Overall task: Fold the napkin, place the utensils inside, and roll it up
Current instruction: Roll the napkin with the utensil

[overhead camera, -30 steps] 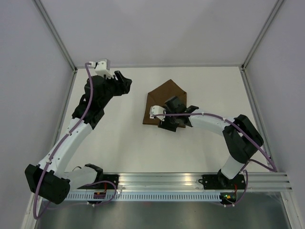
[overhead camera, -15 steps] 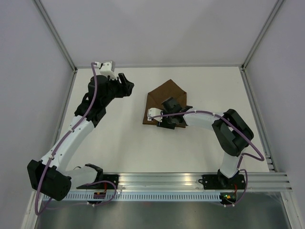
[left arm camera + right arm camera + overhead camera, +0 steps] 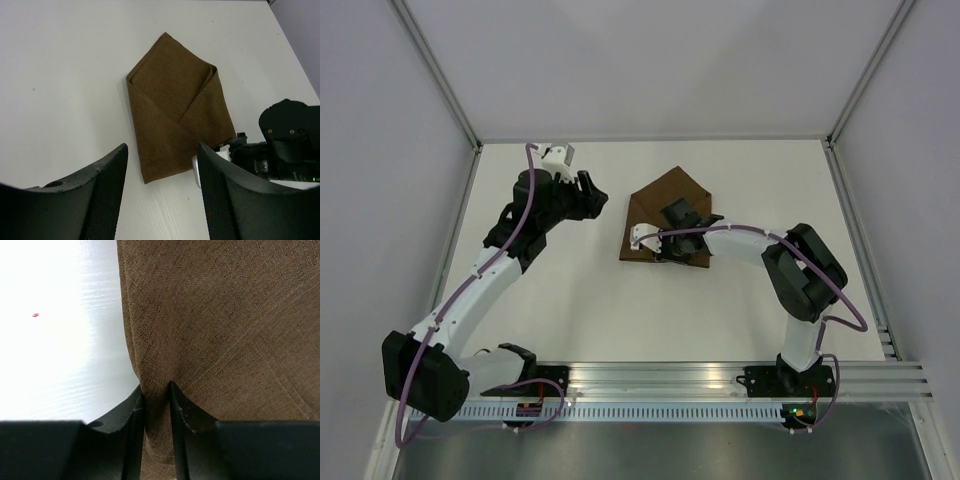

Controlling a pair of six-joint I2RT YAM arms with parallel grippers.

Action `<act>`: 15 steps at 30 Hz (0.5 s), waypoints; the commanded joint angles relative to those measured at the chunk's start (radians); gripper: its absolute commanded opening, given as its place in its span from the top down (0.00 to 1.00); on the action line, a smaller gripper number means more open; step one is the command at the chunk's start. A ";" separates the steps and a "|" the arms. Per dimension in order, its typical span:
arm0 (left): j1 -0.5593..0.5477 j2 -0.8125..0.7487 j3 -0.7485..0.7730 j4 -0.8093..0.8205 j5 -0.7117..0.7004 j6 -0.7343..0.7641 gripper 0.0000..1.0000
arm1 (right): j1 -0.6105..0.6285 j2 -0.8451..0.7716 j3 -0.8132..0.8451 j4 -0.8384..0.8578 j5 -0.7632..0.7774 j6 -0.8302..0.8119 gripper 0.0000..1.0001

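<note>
R gripper (image 3: 156, 390) clamped on folded napkin (image 3: 225, 315) at its edge, cloth bunched btwn the fingers. L gripper (image 3: 592, 195) jaws apart, well left of napkin.

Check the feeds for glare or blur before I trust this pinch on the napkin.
Right wrist: table blown out white, napkin weave sharp. Left wrist: evenly lit, folds crisp, own pincer fingers slightly soft in the foreground. Top external: even light, faint shadows, no glare.
</note>
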 commanded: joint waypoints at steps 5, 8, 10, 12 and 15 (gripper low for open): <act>-0.012 -0.066 -0.063 0.046 0.020 0.054 0.38 | -0.065 0.112 0.053 -0.217 -0.139 -0.025 0.74; -0.053 -0.089 -0.099 0.074 -0.014 0.076 0.39 | -0.088 0.134 0.082 -0.273 -0.189 -0.036 0.76; -0.092 -0.096 -0.114 0.086 -0.057 0.106 0.39 | -0.106 0.152 0.109 -0.320 -0.227 -0.048 0.78; -0.150 -0.095 -0.139 0.102 -0.100 0.129 0.39 | -0.126 0.165 0.135 -0.346 -0.254 -0.059 0.78; -0.199 -0.089 -0.185 0.144 -0.164 0.157 0.39 | -0.152 0.191 0.177 -0.398 -0.297 -0.072 0.79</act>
